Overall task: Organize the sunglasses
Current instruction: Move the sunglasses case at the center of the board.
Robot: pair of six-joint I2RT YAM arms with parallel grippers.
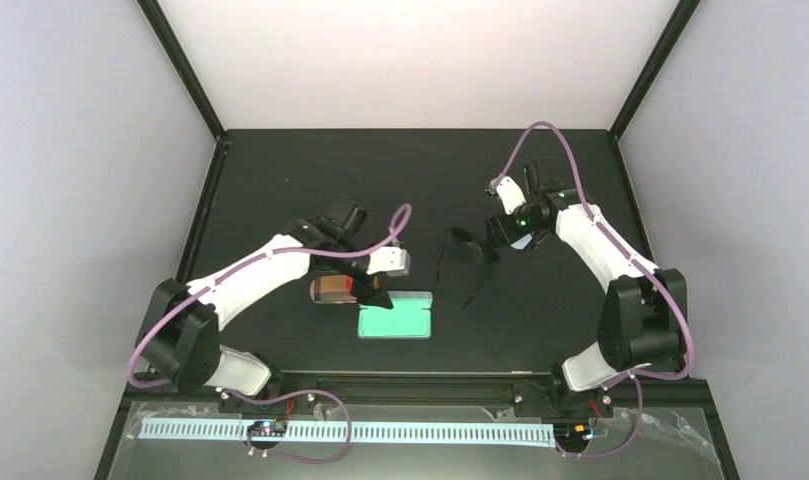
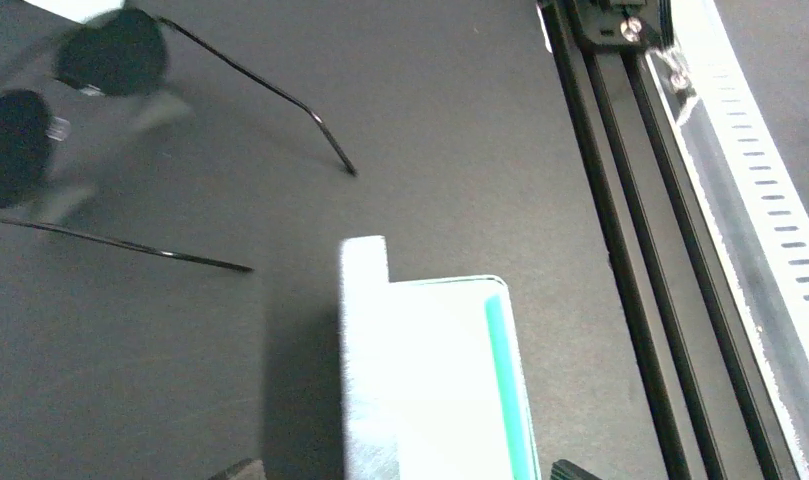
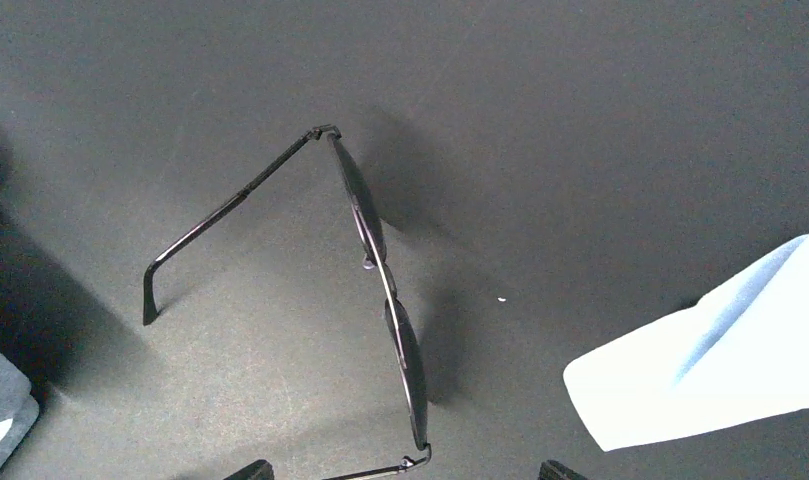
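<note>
Far left on the black table [image 1: 310,180], partly covered by the left arm: a reddish-brown box-shaped object, lying just beside the left end of an open case [image 1: 398,322] lined in mint green; detail too small to resolve further. Directly over that left end: left gripper [image 2: 405,472], pointed toward the right, jaws spread wide, one fingertip [image 2: 242,470] outside each long side of the case, nothing clamped; contact with the case not determinable. Right of the case and slightly farther back, near its right end but not touching: black sunglasses [image 3: 372,262] with dark lenses, resting on the table between the two grippers, both thin arms unfolded and pointing toward the near edge. Further right: right gripper [image 3: 402,470], aimed at the black pair from the right, jaws parted wide, nothing held; nearest hinge of the frame in line with the gap between the fingertips, contact not determinable. Far right in the right wrist view: light blue cloth [image 3: 700,345], lying on the table, apart from the black pair.
</note>
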